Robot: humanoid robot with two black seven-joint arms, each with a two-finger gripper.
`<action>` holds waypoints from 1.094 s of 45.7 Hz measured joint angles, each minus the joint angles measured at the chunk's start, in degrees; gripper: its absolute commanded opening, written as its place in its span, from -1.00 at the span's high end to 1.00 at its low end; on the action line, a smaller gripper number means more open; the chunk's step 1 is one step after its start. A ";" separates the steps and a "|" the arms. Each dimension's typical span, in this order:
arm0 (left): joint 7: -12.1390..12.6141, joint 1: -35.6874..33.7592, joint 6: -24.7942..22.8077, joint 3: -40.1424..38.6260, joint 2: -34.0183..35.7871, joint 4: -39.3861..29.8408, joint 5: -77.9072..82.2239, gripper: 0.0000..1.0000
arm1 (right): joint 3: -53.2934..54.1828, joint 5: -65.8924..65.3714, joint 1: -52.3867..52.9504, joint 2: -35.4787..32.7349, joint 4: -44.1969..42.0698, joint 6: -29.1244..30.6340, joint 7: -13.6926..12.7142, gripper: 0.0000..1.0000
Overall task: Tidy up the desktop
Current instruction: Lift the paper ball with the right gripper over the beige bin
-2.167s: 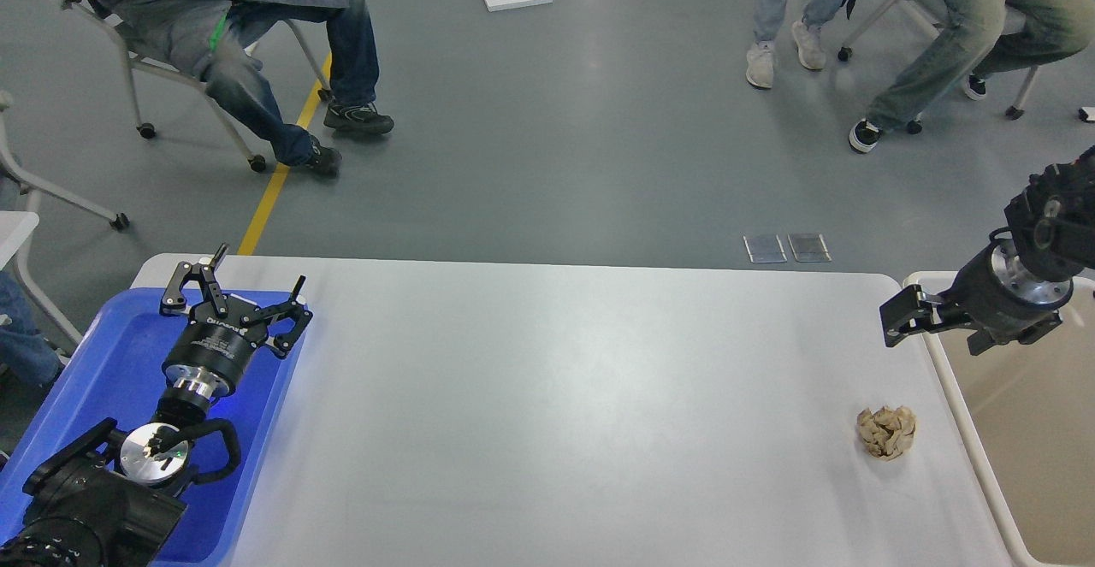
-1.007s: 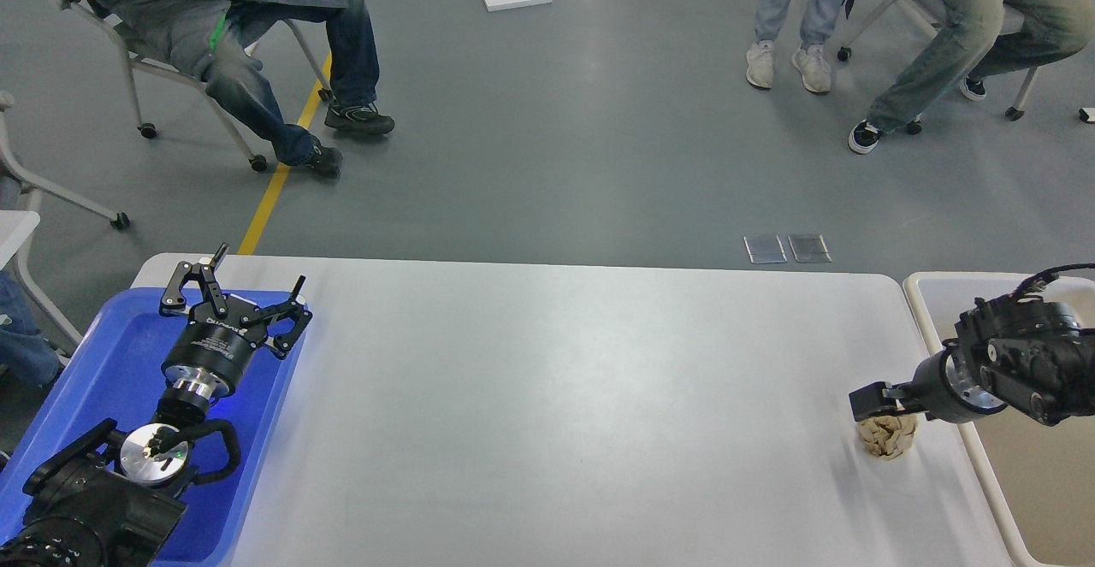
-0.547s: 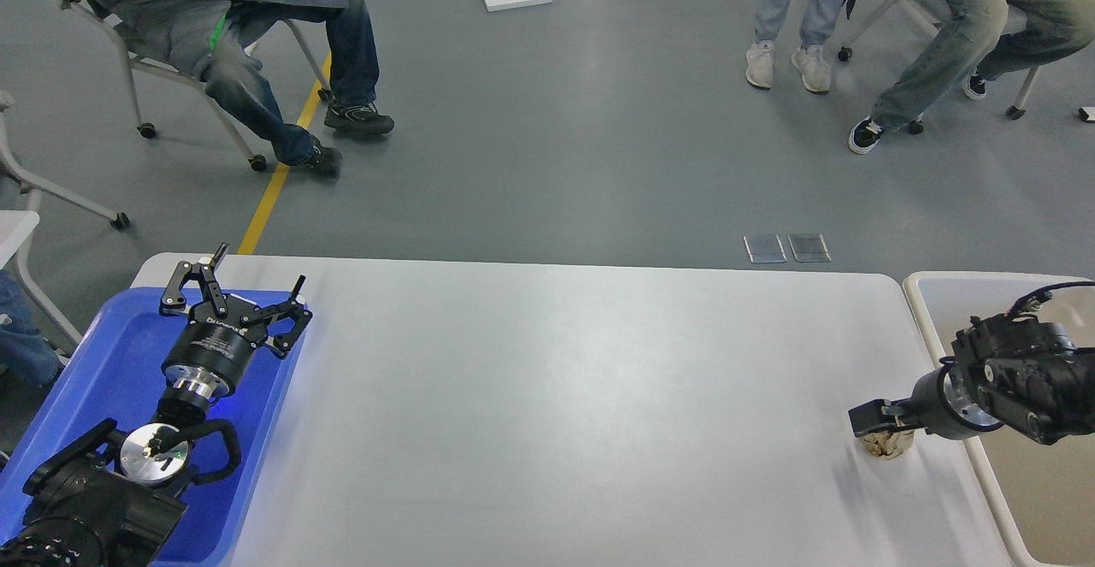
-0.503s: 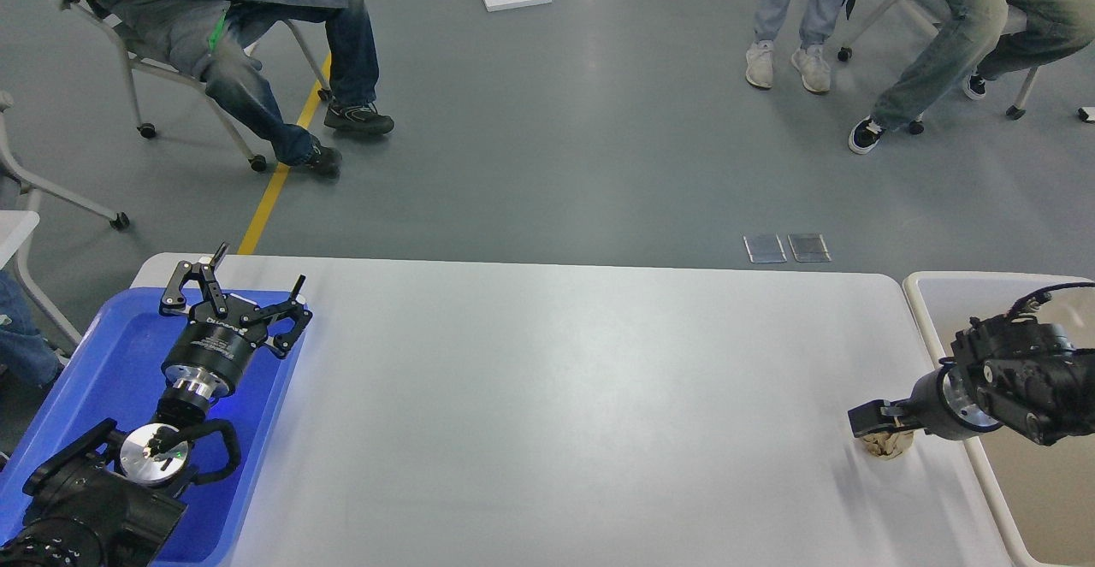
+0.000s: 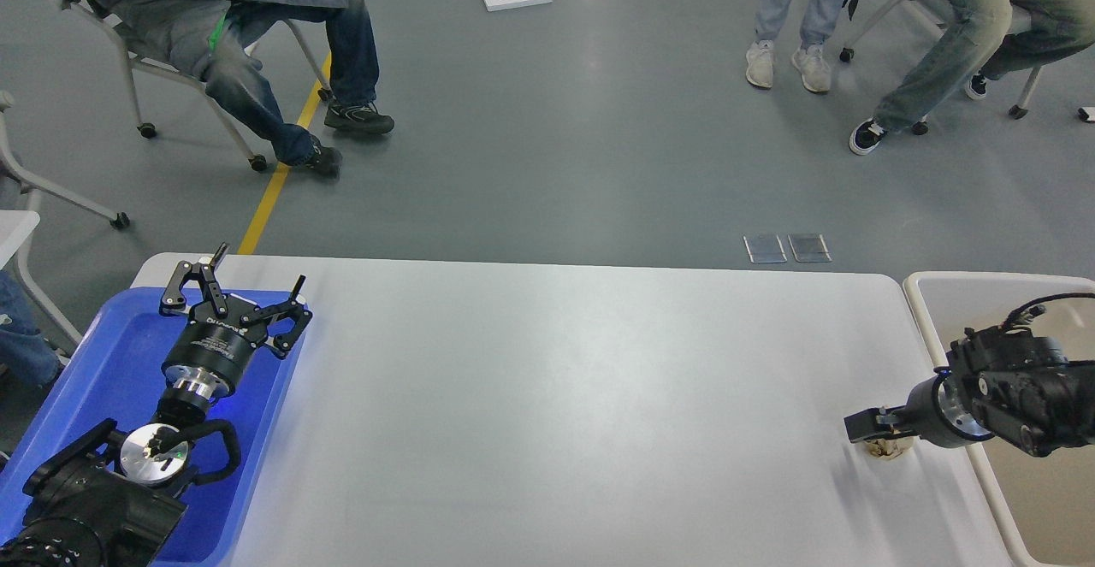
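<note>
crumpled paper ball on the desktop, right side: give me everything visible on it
The paper ball is a small, tan-brown crumpled wad, creased like kraft paper. Only its lower part shows; the right pincer sits on top and covers the rest. Whether the fingers have closed on it cannot be told. It rests on the desktop near the right edge, close to the beige bin.

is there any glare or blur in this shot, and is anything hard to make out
Head view: soft overhead glare streaks across the desktop and the grey floor; everything is sharp, no motion blur; the right gripper is dark and seen end-on, covering most of the crumpled paper ball, so its fingers can't be told apart; the left gripper over the blue tray is crisp.
</note>
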 measured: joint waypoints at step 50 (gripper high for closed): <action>0.00 0.00 0.00 0.00 0.00 0.00 0.00 -1.00 | -3.48 -3.82 4.53 -2.64 4.75 -3.52 -0.39 1.00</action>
